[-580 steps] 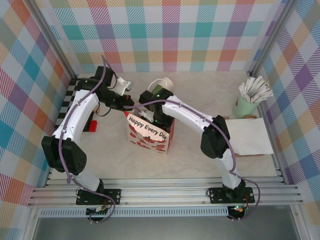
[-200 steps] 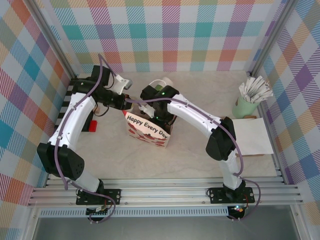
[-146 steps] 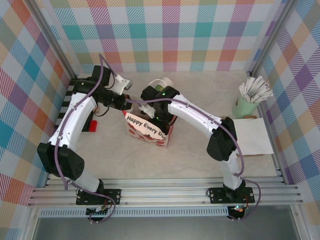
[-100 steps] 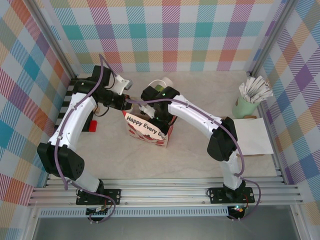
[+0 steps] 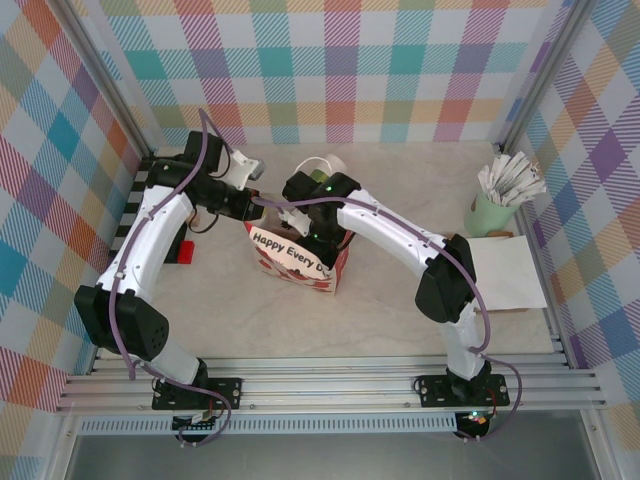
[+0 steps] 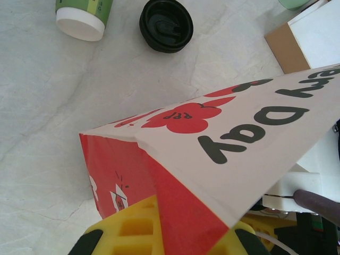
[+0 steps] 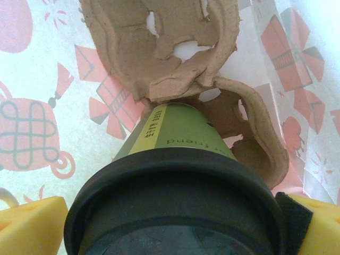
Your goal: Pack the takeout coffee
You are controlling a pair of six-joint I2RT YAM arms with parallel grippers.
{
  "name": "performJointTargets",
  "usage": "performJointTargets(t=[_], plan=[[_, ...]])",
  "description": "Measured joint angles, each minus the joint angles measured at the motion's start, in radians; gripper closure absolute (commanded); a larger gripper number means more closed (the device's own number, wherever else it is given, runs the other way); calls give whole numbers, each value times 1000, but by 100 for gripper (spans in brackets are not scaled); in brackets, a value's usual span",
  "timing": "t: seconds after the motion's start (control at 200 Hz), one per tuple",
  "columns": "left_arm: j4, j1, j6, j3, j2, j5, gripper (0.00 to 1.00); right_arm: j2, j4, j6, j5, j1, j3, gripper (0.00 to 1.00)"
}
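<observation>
Green paper takeout coffee (image 7: 175, 133), black lid (image 7: 175, 186), in pulp carrier (image 7: 159, 53) inside gift bag (image 6: 239, 138) | right gripper (image 7: 170, 228) straddles lid wide, grip unclear | left gripper (image 6: 170, 236) pinches bag rim

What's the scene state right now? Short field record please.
gift bag: mid-table, right arm reaching into its mouth
left gripper: shut on the bag's rim
takeout coffee: lidded, inside the bag, base in the pulp cup carrier
right gripper: inside the bag, fingers either side of the lid; grip unclear
loose black lid: on the table beyond the bag, beside a lidless green cup
</observation>
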Motion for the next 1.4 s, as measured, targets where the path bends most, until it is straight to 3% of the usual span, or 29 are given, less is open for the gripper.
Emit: performJointTargets(t=[1.405], plan=[[0,-1,-17,0,12,-18,100,0,0,0,1,0,0,0]])
